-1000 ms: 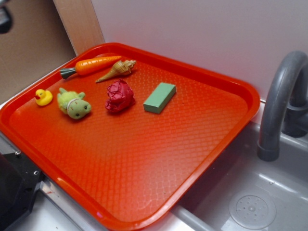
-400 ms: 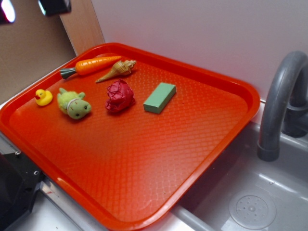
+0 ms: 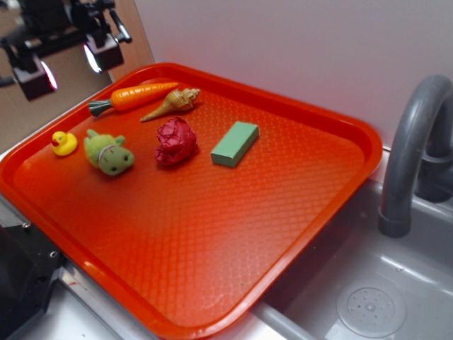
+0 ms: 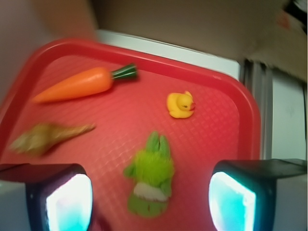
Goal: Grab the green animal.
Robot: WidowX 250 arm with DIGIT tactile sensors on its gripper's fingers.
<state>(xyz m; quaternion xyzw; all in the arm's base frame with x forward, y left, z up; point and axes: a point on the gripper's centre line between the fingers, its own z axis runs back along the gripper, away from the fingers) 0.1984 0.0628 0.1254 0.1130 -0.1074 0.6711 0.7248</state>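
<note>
The green animal, a fuzzy yellow-green plush, lies on the red tray near its left edge, right of a small yellow duck. My gripper is open and empty, high above the tray's far left corner, well clear of the plush. In the wrist view the green animal lies on the tray below and between my two spread fingers, with the duck beyond it.
An orange carrot, a cone shell, a crumpled red object and a flat green block lie on the tray. A grey faucet and sink stand at the right. A wall runs behind.
My gripper has come down and rightward into the exterior view at the top left, from almost out of frame to above the tray's far left corner. The objects have not moved.
</note>
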